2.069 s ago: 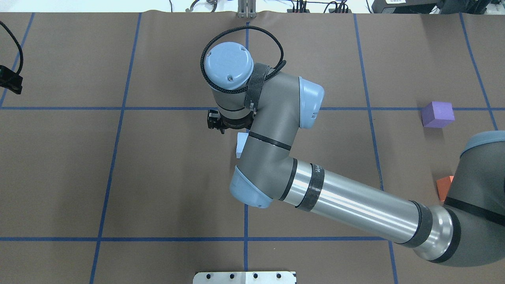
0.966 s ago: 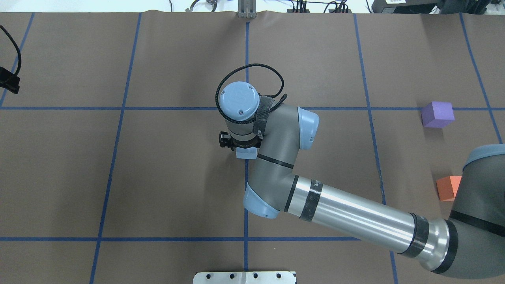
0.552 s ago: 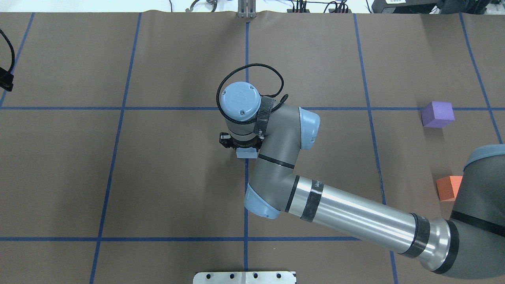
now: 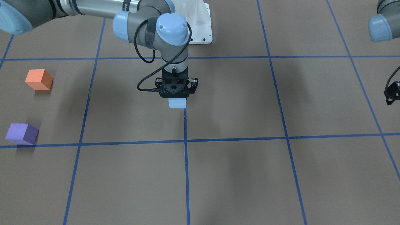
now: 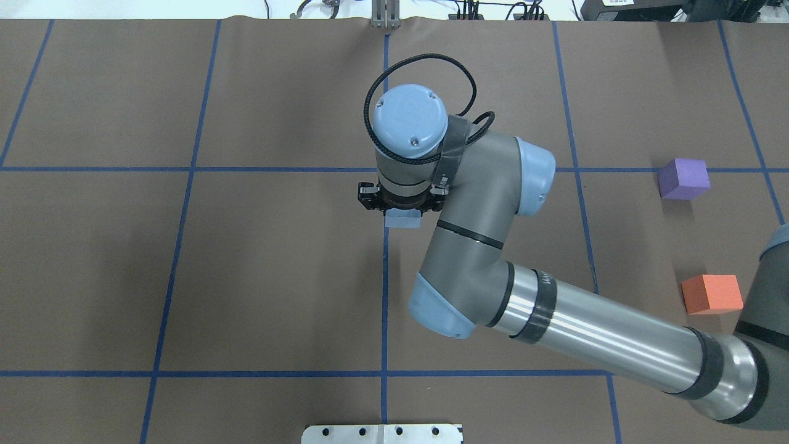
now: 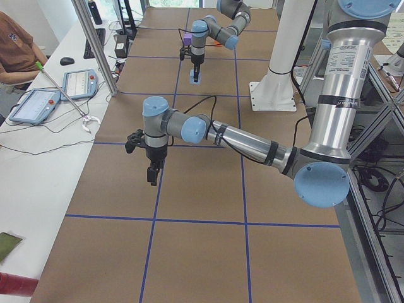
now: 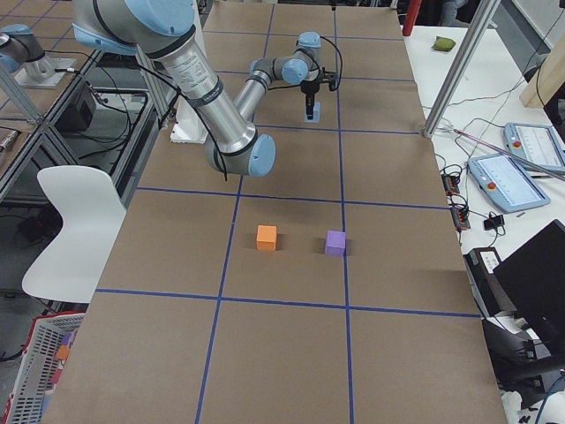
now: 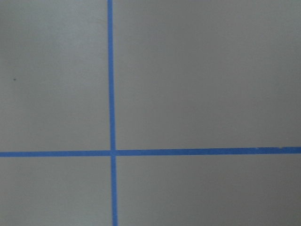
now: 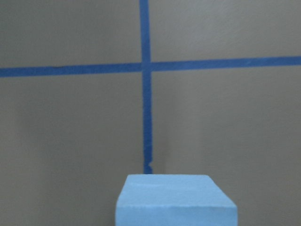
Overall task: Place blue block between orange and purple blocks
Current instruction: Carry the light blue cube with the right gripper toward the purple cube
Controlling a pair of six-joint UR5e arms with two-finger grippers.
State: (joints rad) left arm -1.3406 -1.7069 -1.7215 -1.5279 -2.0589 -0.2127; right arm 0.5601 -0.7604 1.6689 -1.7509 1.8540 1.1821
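Pale blue foam cube (image 4: 177,103) gripped in the right jaws over the middle of the bench (image 4: 281,175), gap between orange foam cube (image 4: 39,80) and purple foam cube (image 4: 22,133) well off to the robot's right.

There are three blocks: one blue block (image 4: 177,103), one orange block (image 4: 38,79) and one purple block (image 4: 22,133).

There are two robot arms. In the front view, the right arm (image 4: 93,7) is at the upper left and the left arm (image 4: 382,25) is in the upper right corner.

Each arm has one gripper, so that makes two: the right gripper (image 4: 177,97) and the left gripper (image 6: 152,178).

There is one counter (image 5: 277,277). Seen from above, it has five blue lines (image 5: 385,296) going up and down and two going across.

One white chair (image 7: 75,221) stands at the left of the right-side view.

At the upper left of the left-side view are two flat screens (image 6: 36,105) and one person (image 6: 16,47).
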